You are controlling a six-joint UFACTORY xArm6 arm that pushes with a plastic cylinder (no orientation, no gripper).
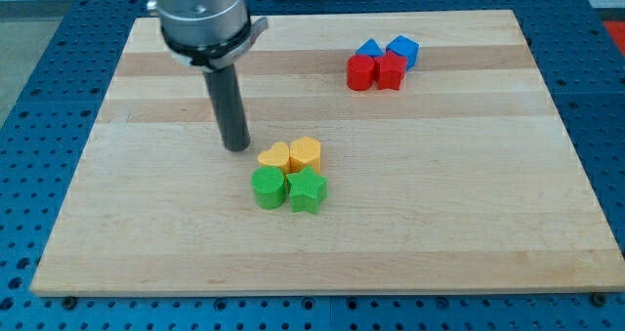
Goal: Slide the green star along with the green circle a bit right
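Looking at the wooden board (439,224), you can see 8 small blocks in 2 groups. Near the middle of the frame sit 4 blocks packed close together. The green circle (269,188) is at the lower left of that group and the green star (307,190) is at the lower right, and the 2 touch side by side. Right above them sit the yellow heart (275,158) and the yellow hexagon-like block (306,153), touching the green ones.

Your arm has no fingers, only a dark rod. My tip (235,147) rests on the board just up and left of the yellow heart, near it but with a small gap, and above the green circle.

At the upper right of the frame you see 2 red blocks (376,72) in front and 2 blue blocks (389,49) behind them, all bunched together, well apart from the green ones.
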